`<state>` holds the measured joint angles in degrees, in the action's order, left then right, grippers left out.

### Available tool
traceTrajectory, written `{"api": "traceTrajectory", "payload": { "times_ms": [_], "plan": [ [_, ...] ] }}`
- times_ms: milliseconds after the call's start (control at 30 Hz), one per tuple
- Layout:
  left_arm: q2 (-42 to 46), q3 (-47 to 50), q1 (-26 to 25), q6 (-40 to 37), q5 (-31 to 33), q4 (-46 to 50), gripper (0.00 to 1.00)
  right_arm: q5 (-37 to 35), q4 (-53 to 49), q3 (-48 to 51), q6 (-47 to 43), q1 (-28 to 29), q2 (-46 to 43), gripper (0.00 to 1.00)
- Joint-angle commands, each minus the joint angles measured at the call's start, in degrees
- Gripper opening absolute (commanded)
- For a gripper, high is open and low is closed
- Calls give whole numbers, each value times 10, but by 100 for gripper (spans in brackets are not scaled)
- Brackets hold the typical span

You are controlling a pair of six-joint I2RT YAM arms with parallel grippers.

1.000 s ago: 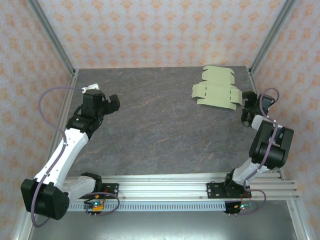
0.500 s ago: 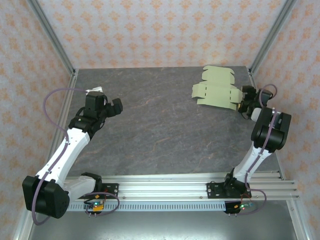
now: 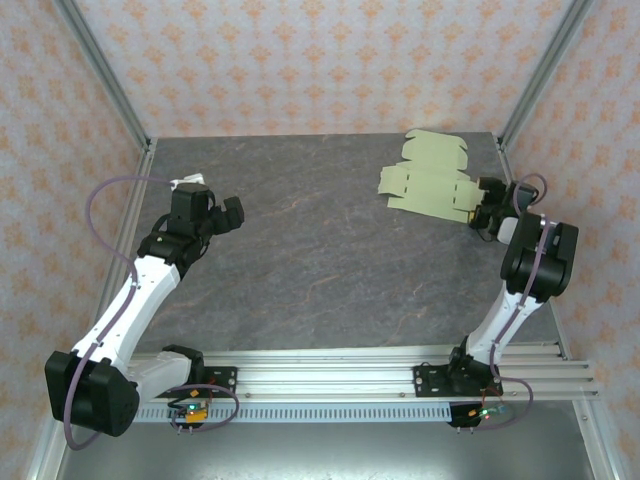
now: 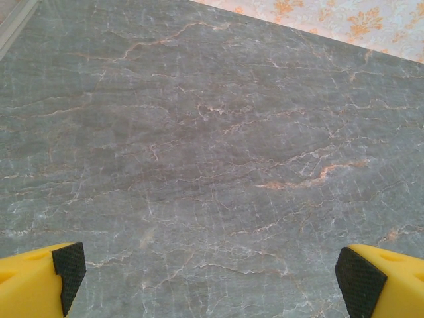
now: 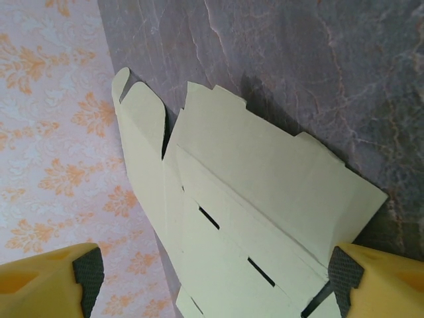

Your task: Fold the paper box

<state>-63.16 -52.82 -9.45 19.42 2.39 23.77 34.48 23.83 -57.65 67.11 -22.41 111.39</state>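
Note:
The paper box (image 3: 428, 180) is a flat, pale yellowish-green die-cut sheet lying at the back right of the dark marbled table (image 3: 330, 270). In the right wrist view the paper box (image 5: 265, 185) shows its creases, slots and a rounded tab. My right gripper (image 3: 487, 208) is at the sheet's right edge. Its jaws stand wide open around the sheet (image 5: 215, 275), with the right pad (image 5: 346, 275) touching a corner and the left pad away from the card. My left gripper (image 3: 218, 208) hangs open over bare table at the left (image 4: 212, 271), holding nothing.
Patterned walls close in the table at the back and on both sides. The sheet lies near the back right corner, close to an aluminium post (image 3: 535, 80). A metal rail (image 3: 330, 365) runs along the near edge by the arm bases.
My right gripper has moved in against the sheet's right edge, and the sheet has slid slightly left. My left gripper shifted a little to the right early on, then stayed still.

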Motion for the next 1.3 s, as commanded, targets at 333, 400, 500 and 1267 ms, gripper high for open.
{"api": "traceTrajectory", "payload": {
  "times_ms": [333, 400, 500, 1267],
  "plan": [
    [8, -8, -4, -15, 36, 22, 100, -40, -30, 20, 20, 16, -27, 90],
    [9, -6, -3, -14, 36, 20, 100, -24, 23, 15, 44, 20, -4, 85],
    [7, -11, -4, -18, 26, 16, 100, -25, 67, 16, 71, 28, 13, 75],
    [12, -9, -4, -16, 37, 21, 100, -12, 220, 32, -52, 41, -16, 5]
  ]
}}
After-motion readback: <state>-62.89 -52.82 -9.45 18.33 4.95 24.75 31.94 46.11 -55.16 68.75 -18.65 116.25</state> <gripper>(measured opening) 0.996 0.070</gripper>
